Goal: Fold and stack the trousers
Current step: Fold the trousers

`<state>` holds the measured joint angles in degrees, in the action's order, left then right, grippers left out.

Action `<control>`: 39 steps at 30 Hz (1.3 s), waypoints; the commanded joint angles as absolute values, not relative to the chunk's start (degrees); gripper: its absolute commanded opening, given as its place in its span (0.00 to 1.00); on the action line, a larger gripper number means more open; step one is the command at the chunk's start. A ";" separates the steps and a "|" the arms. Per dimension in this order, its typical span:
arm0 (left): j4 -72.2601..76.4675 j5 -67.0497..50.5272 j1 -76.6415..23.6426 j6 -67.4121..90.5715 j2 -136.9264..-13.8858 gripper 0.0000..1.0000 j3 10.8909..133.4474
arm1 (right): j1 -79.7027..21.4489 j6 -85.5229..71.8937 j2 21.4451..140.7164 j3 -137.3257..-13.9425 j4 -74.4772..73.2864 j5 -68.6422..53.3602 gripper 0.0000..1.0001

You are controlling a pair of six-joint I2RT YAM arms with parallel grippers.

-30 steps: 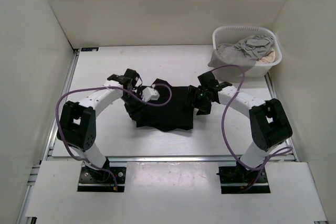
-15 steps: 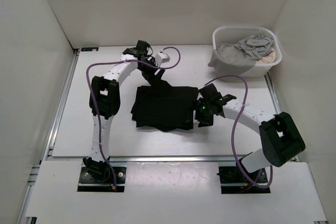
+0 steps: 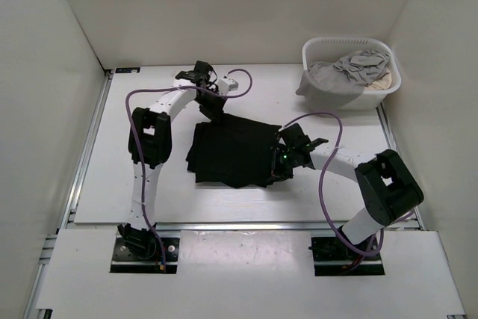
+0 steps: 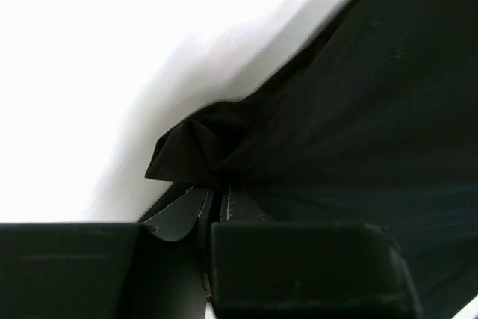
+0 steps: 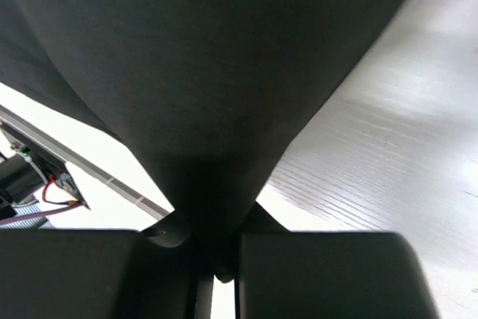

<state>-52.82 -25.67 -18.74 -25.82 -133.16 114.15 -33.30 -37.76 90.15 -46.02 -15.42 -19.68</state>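
The black trousers lie folded in a rough square at the table's middle. My left gripper sits at their far left corner, shut on a bunched tip of the black fabric. My right gripper is at their right edge, shut on the cloth, which rises from between its jaws as a taut dark sheet filling most of the right wrist view.
A white basket at the back right holds a grey garment and a beige cloth. White walls enclose the table on three sides. A metal rail runs along the table's left edge.
Both grippers have closed on the trousers: the left at the far left corner, the right at the right edge. The right arm has drawn in toward the cloth.
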 commanded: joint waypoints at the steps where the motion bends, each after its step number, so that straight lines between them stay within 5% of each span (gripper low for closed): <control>1: -52.12 -14.96 -16.09 -23.64 -125.42 0.14 114.09 | -33.57 -37.09 88.15 -43.34 -15.12 -21.09 0.07; 8: -53.35 -5.02 -16.61 -22.86 -126.29 0.21 109.95 | -33.57 -35.69 89.82 -44.90 -14.66 -22.32 0.06; 10: -53.87 -3.96 -16.61 -22.33 -126.99 0.30 109.95 | -33.57 -33.94 89.82 -46.40 -16.16 -22.32 0.22; 11: -53.88 -3.96 -16.61 -22.32 -127.00 0.44 109.95 | -33.57 -33.32 90.35 -47.80 -17.91 -22.32 0.42; 12: -53.88 -3.96 -16.61 -22.32 -127.52 0.48 109.95 | -33.57 -32.53 90.35 -48.42 -18.97 -22.32 0.55; 15: -53.88 -2.90 -16.61 -21.80 -127.53 0.62 112.32 | -33.57 -29.19 88.42 -50.44 -23.81 -21.80 0.83; 20: -55.37 -0.62 -16.09 -21.80 -123.76 0.77 112.95 | -30.51 -26.10 83.06 -54.84 -27.25 -19.53 0.98; 26: -55.89 -7.70 -15.56 -20.22 -113.30 0.79 101.88 | -23.91 -30.76 92.61 -60.28 -20.21 -17.94 0.91; 30: -55.90 -15.63 -16.08 -19.69 -107.59 0.78 89.43 | -23.91 -30.76 103.94 -68.80 -20.74 -19.68 0.66; 34: -54.85 -17.67 -17.31 -20.30 -104.42 0.73 78.42 | -23.12 -33.31 106.08 -68.04 -21.36 -14.60 0.21; 39: -49.23 -16.52 -17.31 -19.52 -106.43 0.71 71.63 | -22.50 -33.23 108.63 -69.25 -20.74 -12.30 0.16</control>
